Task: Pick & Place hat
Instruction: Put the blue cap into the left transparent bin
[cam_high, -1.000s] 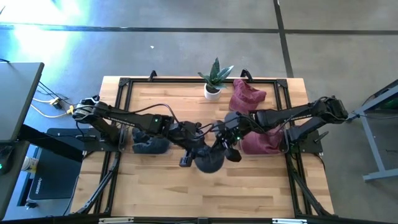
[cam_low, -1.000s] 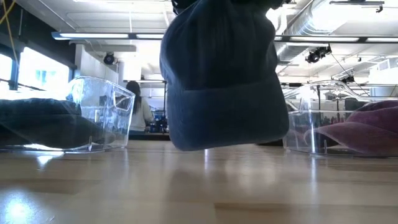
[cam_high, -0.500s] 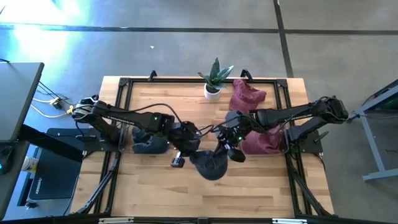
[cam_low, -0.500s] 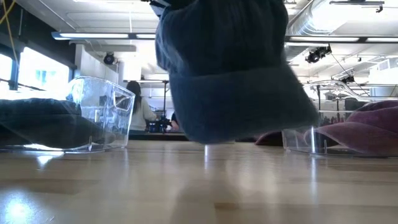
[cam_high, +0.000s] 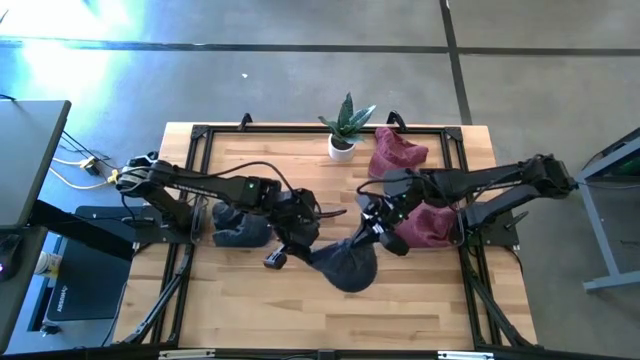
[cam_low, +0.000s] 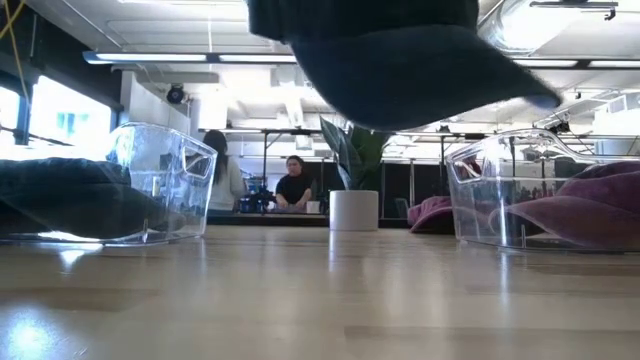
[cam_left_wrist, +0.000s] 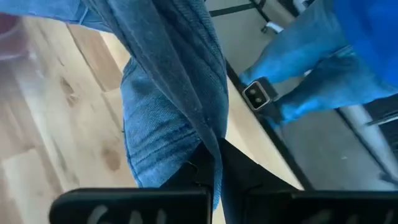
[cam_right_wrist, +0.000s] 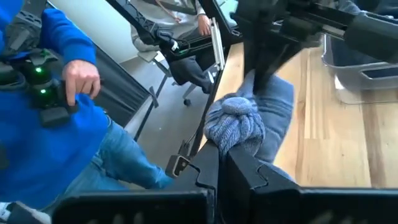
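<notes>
hat (cam_high: 345, 265): dark blue-grey baseball cap, hanging between both sets of fingers above the middle of the table, clear of the wood in the low view.
left fingers (cam_high: 322, 246): shut tight on a fold of the hat's fabric; in your left wrist view the cloth drapes straight out of the pinch.
right fingers (cam_high: 371, 232): also closed on the hat, clamped on the bunched cloth of the crown by its top button.
handling: looks light, with a soft, floppy crown but a stiff brim that holds its shape below the two grips. Not fragile, and I'd guess not slippery, since woven cloth tends to catch on the pads.
where to grab: you want a doubled layer, so the brim or a gathered wad like the one the right fingers have. A single thin layer would likely stretch and creep out.
texture: stitching on the brim, smoother fabric on the crown, soft rounded shape.
table (cam_high: 250, 310): pale wood planks, matte, bare under the hat.
clear bins: hard see-through plastic; one beyond the left fingers holds dark hats (cam_high: 238, 226), the one by the right arm holds maroon hats (cam_high: 428, 224).
far edge: small potted plant (cam_high: 344, 125) in a white pot, another maroon hat (cam_high: 396, 152) just beside it.
</notes>
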